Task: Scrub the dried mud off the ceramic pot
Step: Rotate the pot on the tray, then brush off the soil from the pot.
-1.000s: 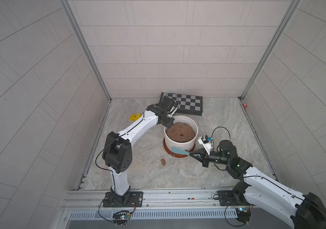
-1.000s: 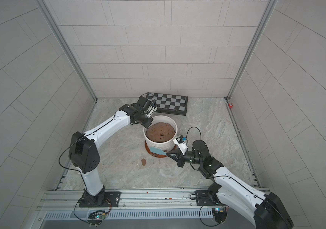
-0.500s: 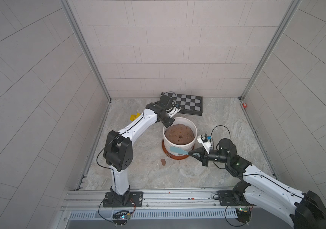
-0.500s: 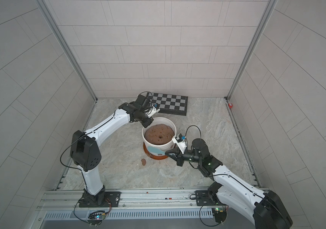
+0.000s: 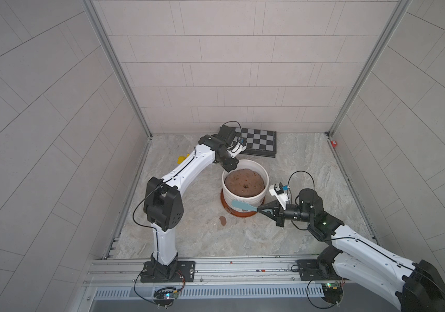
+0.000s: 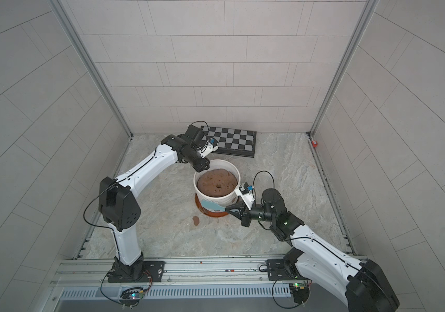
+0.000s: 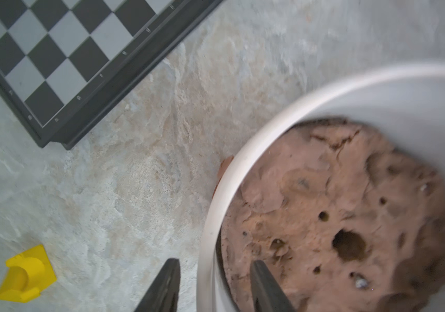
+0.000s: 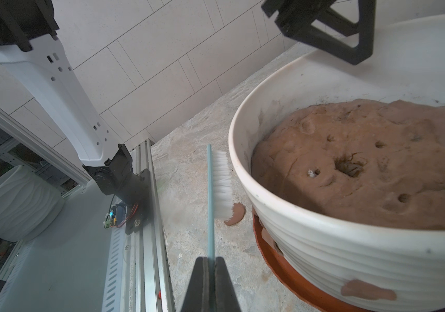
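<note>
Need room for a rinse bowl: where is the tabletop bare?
Bare tabletop lies between the chessboard, the ceramic pot and the right wall, and between the dried mud chip and the front rail. Crowded at the pot: left fingers straddle its rim, brush at its front wall.

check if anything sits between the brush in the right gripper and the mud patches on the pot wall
Nothing visible does. The right gripper holds the brush with bristles facing the ceramic pot, and the dried mud low on its wall is uncovered. A loose chip lies on the tabletop, out of the path.
</note>
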